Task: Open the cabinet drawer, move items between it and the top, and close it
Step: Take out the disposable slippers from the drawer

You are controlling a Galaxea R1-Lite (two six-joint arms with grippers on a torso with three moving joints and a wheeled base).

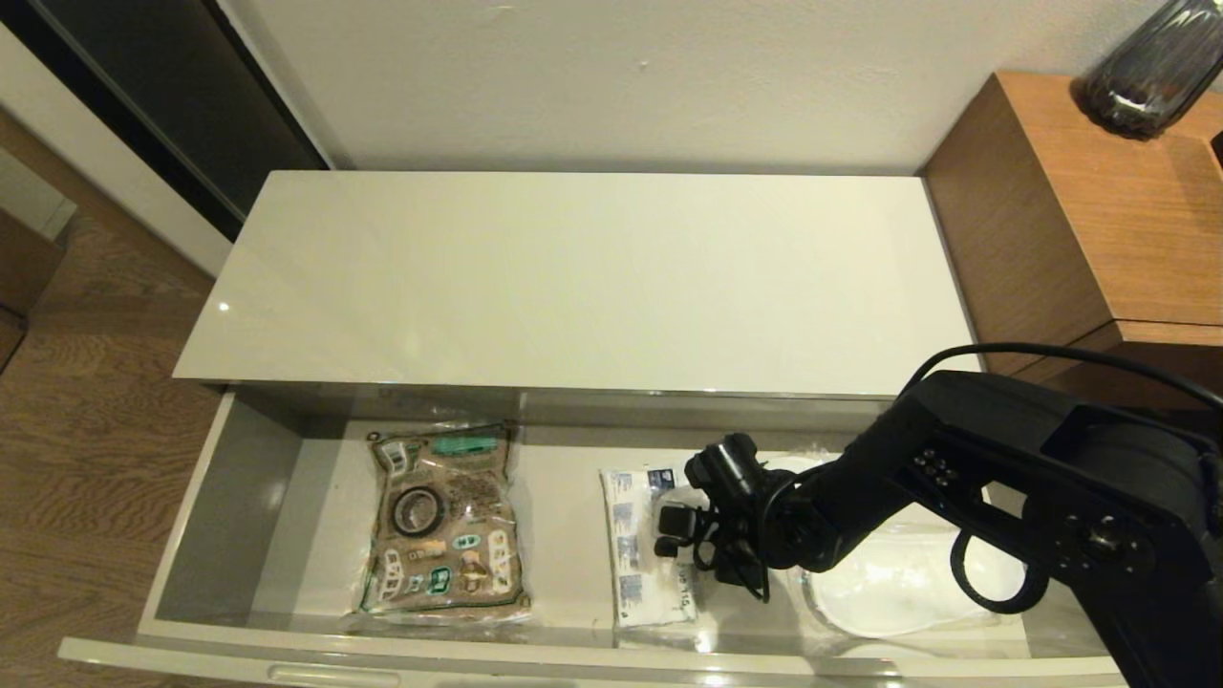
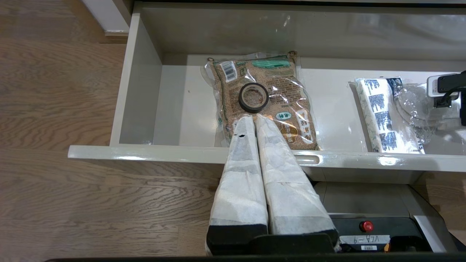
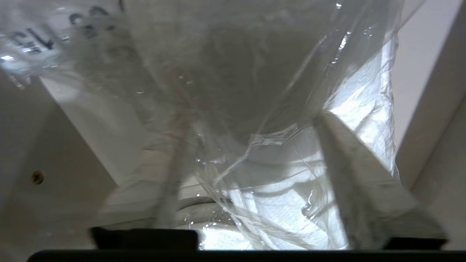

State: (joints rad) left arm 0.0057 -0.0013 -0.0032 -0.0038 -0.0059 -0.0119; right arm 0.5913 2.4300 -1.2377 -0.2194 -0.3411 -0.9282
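The cabinet drawer (image 1: pixel 239 497) stands pulled out below the bare glossy top (image 1: pixel 573 287). A small black tape roll (image 1: pixel 418 511) lies on a brown pouch at the drawer's left middle. The tissue pack (image 1: pixel 640 564) with blue print lies in the middle, and the wrapped white slippers (image 1: pixel 908 583) lie at the right. My right gripper (image 1: pixel 683 521) reaches down into the drawer between tissue pack and slippers. In the right wrist view it (image 3: pixel 251 116) is open, with the slippers (image 3: pixel 291 203) and their clear wrap between the spread fingers. My left gripper (image 2: pixel 253 118) is shut and empty, hovering over the drawer front near the tape roll (image 2: pixel 253 97).
The brown patterned pouch (image 1: pixel 444 573) lies flat under the tape roll. A brown wooden side table (image 1: pixel 1099 210) with a dark glass vase (image 1: pixel 1151 72) stands right of the cabinet. Wood floor lies to the left. The drawer's left end (image 2: pixel 171 102) holds nothing.
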